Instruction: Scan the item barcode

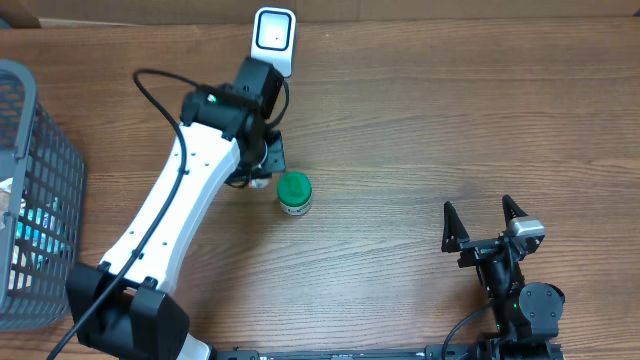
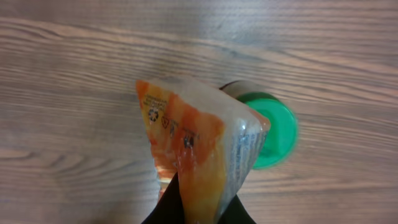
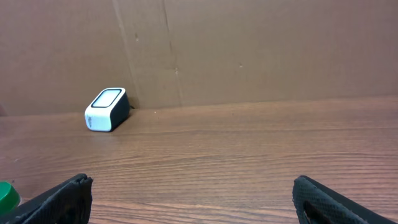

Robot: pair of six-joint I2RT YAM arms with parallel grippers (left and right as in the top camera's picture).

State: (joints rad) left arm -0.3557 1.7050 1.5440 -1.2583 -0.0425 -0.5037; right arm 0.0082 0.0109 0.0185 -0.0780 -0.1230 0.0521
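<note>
One packet point(image 2: 199, 143) pinched in the left hand point(image 2: 200, 210), short of the scanner point(image 1: 273, 38).
Gripped by one edge, it is orange and clear with small print and recycling marks; no barcode shows. It hangs over the counter point(image 1: 450, 120) beside a green-lidded jar point(image 1: 294, 192). Next, probably: release it onto the counter beside the jar. The right hand point(image 1: 481, 222) rests wide open, empty.

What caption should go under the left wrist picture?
The left jaws pinch an orange packet over the wooden table, partly hiding a green-lidded jar.
</note>
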